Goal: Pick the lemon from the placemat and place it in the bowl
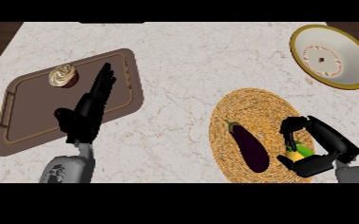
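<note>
A yellow lemon with a green tip lies on the round woven placemat at the lower right. My right hand is curled round the lemon, fingers on its far side and thumb on its near side, and hides most of it. The white bowl with a yellow rim stands at the upper right edge of the counter, apart from the placemat. My left hand rests open, fingers straight, over the brown tray.
A dark purple eggplant lies on the placemat just left of the lemon. A brown tray at the left carries a cupcake near my left hand's fingertips. Bare marble counter lies between tray, placemat and bowl.
</note>
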You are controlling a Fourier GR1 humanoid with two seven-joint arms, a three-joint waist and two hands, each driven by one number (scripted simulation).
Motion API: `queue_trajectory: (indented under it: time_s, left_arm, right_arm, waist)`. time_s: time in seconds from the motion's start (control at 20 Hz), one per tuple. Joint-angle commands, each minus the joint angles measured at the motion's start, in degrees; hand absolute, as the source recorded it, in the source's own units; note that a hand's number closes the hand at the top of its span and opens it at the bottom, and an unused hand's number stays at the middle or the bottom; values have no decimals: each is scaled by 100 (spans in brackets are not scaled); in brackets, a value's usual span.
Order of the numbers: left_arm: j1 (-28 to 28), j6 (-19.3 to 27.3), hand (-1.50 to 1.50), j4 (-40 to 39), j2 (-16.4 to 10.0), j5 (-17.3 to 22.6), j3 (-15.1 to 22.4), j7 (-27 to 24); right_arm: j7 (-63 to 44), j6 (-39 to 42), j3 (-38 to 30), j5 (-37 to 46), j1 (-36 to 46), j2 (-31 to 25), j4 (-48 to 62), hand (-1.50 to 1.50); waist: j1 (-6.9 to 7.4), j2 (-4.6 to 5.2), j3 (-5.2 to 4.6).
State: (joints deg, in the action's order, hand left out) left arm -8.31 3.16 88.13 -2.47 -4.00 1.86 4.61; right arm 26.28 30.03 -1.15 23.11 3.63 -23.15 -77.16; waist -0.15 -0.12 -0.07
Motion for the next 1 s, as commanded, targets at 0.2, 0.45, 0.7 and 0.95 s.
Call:
queue_trajectory:
  time_s: [0.2,0.45,0.7,0.95]
  left_arm:
    - [-43,-43,0,-111,-26,13,-51,-66]
    - [5,43,0,-14,-63,-27,-123,-40]
    - [62,-38,0,-124,-5,-5,-44,-118]
    - [306,-203,0,286,-101,109,-37,-17]
  right_arm:
    - [414,511,-767,-1282,1,-39,-780,150]
    - [63,368,-1421,-1968,-416,-314,-2320,150]
    - [-952,163,-2104,-2519,-403,-439,-3328,150]
    - [-2631,-25,-2235,-2896,402,-777,-3680,150]
  waist:
    - [-39,1,3]
    - [-123,-22,-3]
    - [-70,-7,0]
    - [30,0,0]
